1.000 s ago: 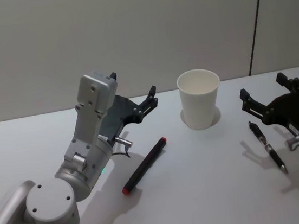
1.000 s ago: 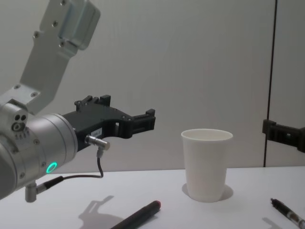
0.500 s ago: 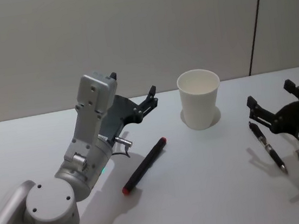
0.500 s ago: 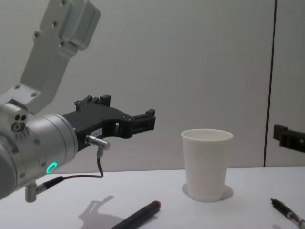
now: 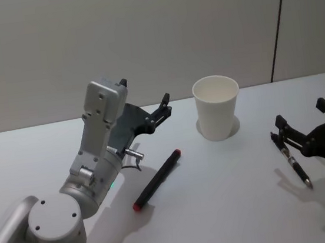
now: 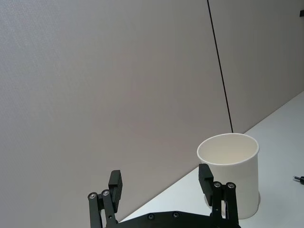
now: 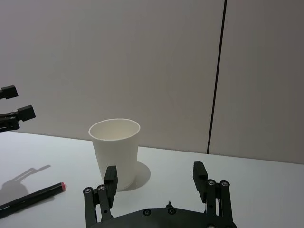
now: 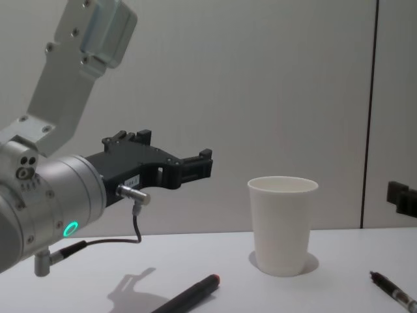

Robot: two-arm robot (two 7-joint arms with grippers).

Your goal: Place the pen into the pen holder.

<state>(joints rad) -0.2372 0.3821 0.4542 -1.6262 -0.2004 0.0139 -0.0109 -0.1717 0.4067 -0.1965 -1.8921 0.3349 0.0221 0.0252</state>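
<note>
1 pen [image 5: 290,159] just beside R tool [image 5: 300,112]

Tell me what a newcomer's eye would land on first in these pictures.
The big silver left arm dominates the left side, its open left gripper raised toward the white paper cup standing at the back centre. A black marker with red ends lies beside that arm, and on the right the open right gripper hangs close to a slim black pen on the table.
</note>
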